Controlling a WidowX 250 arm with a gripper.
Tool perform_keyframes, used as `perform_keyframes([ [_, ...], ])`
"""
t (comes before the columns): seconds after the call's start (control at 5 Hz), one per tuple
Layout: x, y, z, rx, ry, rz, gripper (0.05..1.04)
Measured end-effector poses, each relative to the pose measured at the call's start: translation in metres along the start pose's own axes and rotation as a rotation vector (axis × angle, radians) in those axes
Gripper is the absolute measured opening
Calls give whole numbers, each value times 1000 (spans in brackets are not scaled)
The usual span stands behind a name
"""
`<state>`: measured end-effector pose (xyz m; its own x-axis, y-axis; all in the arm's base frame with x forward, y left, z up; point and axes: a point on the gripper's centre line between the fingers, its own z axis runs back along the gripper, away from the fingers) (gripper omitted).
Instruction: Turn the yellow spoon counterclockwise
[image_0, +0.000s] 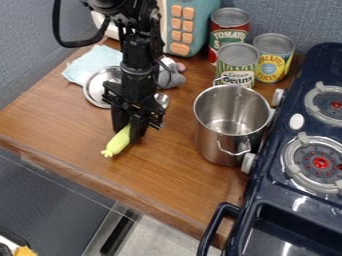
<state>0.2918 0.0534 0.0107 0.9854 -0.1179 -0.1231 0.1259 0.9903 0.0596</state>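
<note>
Steel pot (224, 146) between yellow spoon (119, 141) and stove (268, 187), cans (237, 62) just behind.

On the far right of the worktop (170, 165), three cans carry print. The red-and-green can (229, 38) at the far side reads "TOMATO", with a large "S" beginning the line below, its rest hidden. The nearer can (237, 64) reads "Green" above "BEANS". The yellow-and-blue can (273, 56), to their right, bears "PINEAPPLE" in slanted letters.
</note>
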Motion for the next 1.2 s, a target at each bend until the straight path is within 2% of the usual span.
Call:
perform_keyframes([
  [0.4,-11,-4,7,-57,-37,30,377],
  [0.6,-28,2,30,-36,-79,146,377],
  [0.8,-41,6,44,2,-74,308,377],
  [1.0,-43,4,43,-30,-42,547,377],
  [1.2,-41,9,36,-111,-78,804,377],
])
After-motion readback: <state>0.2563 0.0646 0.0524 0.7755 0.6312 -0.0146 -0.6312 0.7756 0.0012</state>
